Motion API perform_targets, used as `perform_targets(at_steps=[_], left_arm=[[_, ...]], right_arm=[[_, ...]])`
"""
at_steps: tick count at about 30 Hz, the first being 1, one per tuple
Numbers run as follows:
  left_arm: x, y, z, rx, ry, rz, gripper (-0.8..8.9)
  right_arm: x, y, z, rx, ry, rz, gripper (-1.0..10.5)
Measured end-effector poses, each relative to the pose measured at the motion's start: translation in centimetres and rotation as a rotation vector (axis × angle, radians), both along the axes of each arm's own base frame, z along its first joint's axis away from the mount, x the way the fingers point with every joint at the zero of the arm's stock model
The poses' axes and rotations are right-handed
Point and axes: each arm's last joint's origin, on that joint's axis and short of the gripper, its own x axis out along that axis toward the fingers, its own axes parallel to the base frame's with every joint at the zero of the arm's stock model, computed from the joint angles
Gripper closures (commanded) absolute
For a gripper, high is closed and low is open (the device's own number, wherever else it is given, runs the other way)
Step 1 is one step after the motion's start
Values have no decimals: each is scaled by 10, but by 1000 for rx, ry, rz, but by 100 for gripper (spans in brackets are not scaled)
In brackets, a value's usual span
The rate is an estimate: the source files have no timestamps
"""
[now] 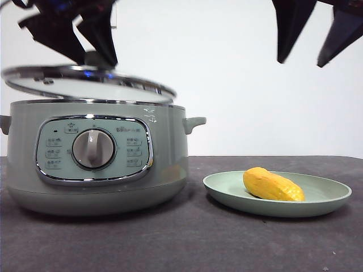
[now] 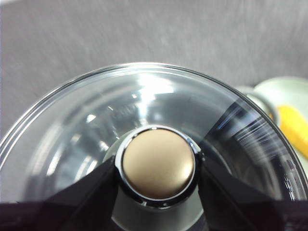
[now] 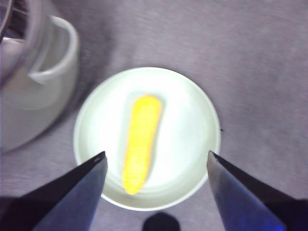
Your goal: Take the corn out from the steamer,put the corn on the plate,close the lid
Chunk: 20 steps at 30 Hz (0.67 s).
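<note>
The left gripper [image 2: 159,175] was clamped on the knob of the lid [image 1: 85,85], holding it tilted just above the steamer [image 1: 93,161], apparently ready to seat it. The right gripper [image 3: 156,166] hung with jaws spread, empty, above the plate [image 3: 192,120], where the corn [image 3: 139,142] lay. The steamer's inside was hidden.

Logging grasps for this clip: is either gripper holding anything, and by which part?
The left gripper holds the lid by its knob, tilted just above the steamer. The right gripper is open, holding nothing.
</note>
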Motion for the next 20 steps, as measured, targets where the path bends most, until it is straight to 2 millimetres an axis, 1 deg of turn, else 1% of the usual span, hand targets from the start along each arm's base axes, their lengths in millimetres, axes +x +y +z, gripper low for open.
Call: perform_targets(at_steps=[4, 10, 16, 17, 18, 19, 20], left_arm=[[5, -7, -11, 14, 39, -19, 822], [11, -11, -14, 7, 56, -20, 822], [11, -12, -14, 14, 71, -21, 809], [11, -12, -14, 15, 72, -21, 782], [11, -12, -14, 15, 74, -21, 719], [11, -12, -14, 16, 76, -21, 600], [11, -12, -14, 17, 77, -21, 510]], right_arm=[[-1, -1, -1, -17, 8, -11, 601], [-1, -1, -1, -17, 8, -11, 603], [-1, -1, -1, -17, 8, -11, 603], [-1, -1, -1, -17, 8, -11, 603], [-1, -1, -1, -17, 8, -10, 603], [-1, -1, -1, -17, 8, -10, 603], [-1, -1, -1, -17, 8, -10, 603]])
